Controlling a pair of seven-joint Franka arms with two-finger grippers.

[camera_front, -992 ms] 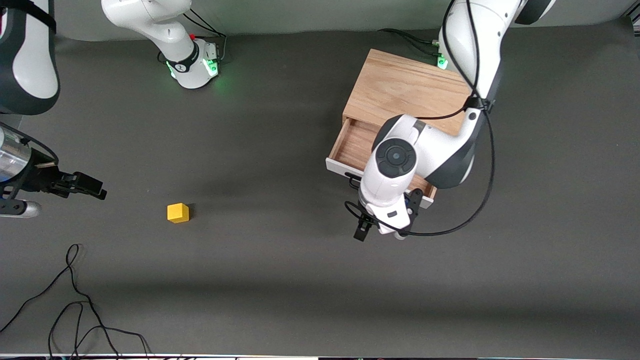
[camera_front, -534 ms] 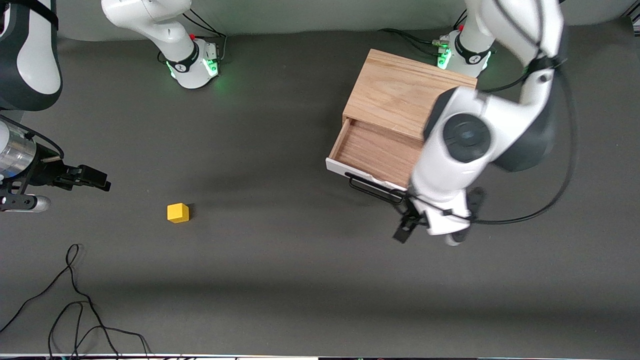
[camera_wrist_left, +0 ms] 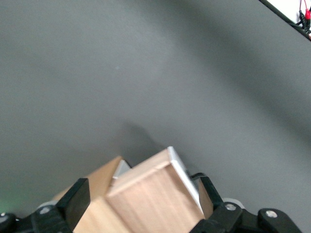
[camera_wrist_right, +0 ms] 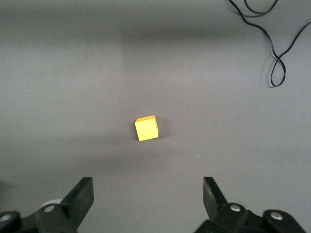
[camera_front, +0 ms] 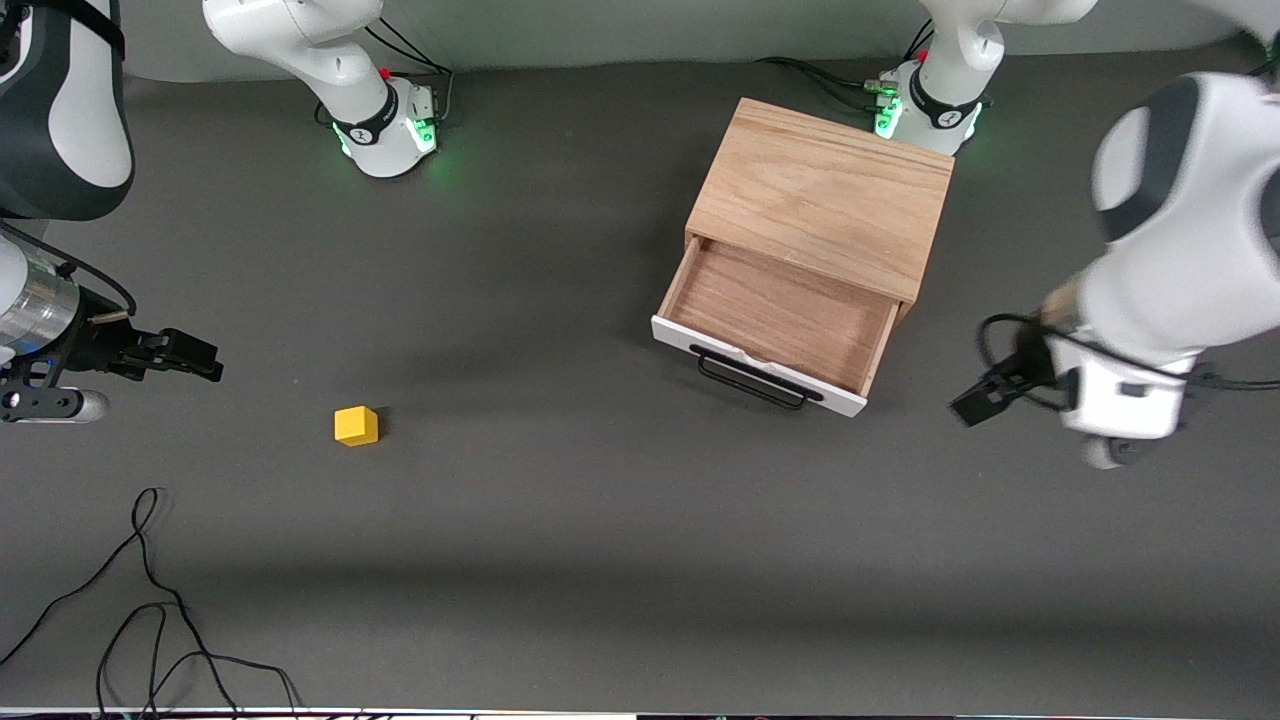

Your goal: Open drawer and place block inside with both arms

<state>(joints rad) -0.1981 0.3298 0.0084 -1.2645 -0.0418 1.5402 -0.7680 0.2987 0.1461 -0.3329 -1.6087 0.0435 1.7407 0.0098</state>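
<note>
On the table [camera_front: 600, 560], taking the wooden box [camera_front: 825, 195] as my landmark: its drawer [camera_front: 780, 325] is pulled out toward the front camera, white front panel and black wire handle [camera_front: 755, 380] leading. I see bare wood grain inside, nothing in it. Box sits right in front of the left arm's base [camera_front: 925, 105].

Block [camera_front: 356, 425] lies on the mat well away from the box, toward the right arm's end of the table and a bit nearer the front camera than the drawer front. Open mat between block and drawer, nothing standing in that path. A loose black cable [camera_front: 150, 600] coils on the mat nearer the camera than the block, apart from it.

Right gripper [camera_wrist_right: 148, 199] hangs over the mat close to the block, fingers spread wide, holding nothing; block shows between them but lower down. In the front view that arm is mostly cut off at the frame edge.

Left gripper [camera_front: 985, 400] is over the mat beside the box, toward the left arm's end, clear of the handle. The front view shows it motion-smeared. Its wrist view shows fingers [camera_wrist_left: 77, 199] apart with a box corner seen between them, nothing gripped.
</note>
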